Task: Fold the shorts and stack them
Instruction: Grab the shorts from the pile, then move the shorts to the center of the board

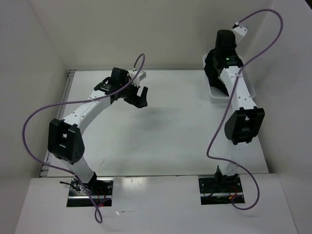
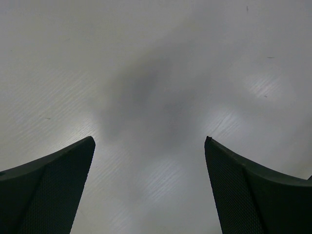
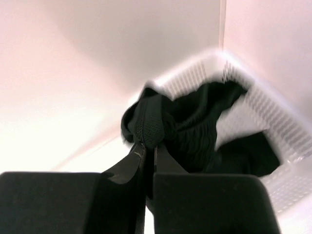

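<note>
Right gripper [image 3: 147, 148], jaws pressed together on a fold of the black shorts [image 3: 195, 126], which are being lifted out of the white lattice basket [image 3: 273, 112] at the table's far right. Left gripper [image 2: 148, 141] spread wide above the table [image 2: 156, 48], holding nothing. Risk: a thin pinch may slip, or snagged fabric may drag the light basket along. Count: one pair of shorts, one basket, two grippers.

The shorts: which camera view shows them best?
The right wrist view: the shorts hang above the basket, the right end effector shut on a fold. In the top external view the right arm hides them. The left wrist view shows only table.
</note>
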Robot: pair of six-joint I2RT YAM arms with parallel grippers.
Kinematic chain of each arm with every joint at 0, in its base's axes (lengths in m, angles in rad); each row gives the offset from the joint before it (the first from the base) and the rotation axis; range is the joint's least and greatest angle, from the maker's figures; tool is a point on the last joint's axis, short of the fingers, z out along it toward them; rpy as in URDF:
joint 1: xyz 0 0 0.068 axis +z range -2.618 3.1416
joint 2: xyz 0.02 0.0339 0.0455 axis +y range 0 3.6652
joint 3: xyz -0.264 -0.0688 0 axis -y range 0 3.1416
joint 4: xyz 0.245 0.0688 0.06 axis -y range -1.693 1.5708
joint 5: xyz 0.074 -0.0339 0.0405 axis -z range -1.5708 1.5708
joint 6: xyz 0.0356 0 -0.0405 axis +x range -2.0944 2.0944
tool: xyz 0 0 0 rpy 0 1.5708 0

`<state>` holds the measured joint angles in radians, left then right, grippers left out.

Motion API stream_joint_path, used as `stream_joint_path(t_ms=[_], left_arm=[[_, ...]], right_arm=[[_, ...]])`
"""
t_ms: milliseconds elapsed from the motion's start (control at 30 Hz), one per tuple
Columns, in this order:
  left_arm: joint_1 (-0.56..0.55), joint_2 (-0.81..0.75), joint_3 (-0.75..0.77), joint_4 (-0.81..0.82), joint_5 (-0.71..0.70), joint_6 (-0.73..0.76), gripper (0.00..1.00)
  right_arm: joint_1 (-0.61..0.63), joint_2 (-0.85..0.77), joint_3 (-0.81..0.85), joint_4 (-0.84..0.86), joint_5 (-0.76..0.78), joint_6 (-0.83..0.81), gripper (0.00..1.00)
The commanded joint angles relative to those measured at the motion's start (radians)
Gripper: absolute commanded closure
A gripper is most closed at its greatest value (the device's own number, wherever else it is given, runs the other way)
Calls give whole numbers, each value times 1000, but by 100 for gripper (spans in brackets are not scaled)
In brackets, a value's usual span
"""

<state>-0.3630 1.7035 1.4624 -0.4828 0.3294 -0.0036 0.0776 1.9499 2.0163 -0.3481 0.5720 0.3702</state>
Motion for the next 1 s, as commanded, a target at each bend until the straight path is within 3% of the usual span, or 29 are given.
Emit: stream_joint_path(t_ms=[0, 167, 367, 467, 567, 633, 833, 900, 933, 967], left_arm=[[1, -117, -34, 73, 8, 4, 0], [1, -220, -115, 105, 8, 4, 0], [1, -340, -187, 116, -10, 4, 0], [1, -384, -206, 116, -50, 4, 0], [1, -419, -215, 104, -94, 4, 0], [1, -433, -215, 104, -130, 4, 0], [1, -430, -215, 93, -230, 4, 0], [1, -397, -192, 104, -230, 4, 0], [1, -397, -192, 104, -230, 4, 0], [1, -380, -183, 113, -230, 4, 0]], right_arm=[[33, -173, -31, 144, 104, -77, 100], [33, -322, -30, 268, 68, -222, 100], [33, -411, 186, 212, -508, -307, 100], [33, -362, 327, 158, -743, -199, 100], [33, -329, 343, 176, -940, -93, 100], [33, -318, 319, 210, -1007, 14, 100], [100, -269, 268, 179, -968, 88, 98], [173, -249, 233, 135, -945, 38, 89], [207, -249, 219, 115, -914, 7, 48], [244, -235, 202, 95, -896, -22, 34]])
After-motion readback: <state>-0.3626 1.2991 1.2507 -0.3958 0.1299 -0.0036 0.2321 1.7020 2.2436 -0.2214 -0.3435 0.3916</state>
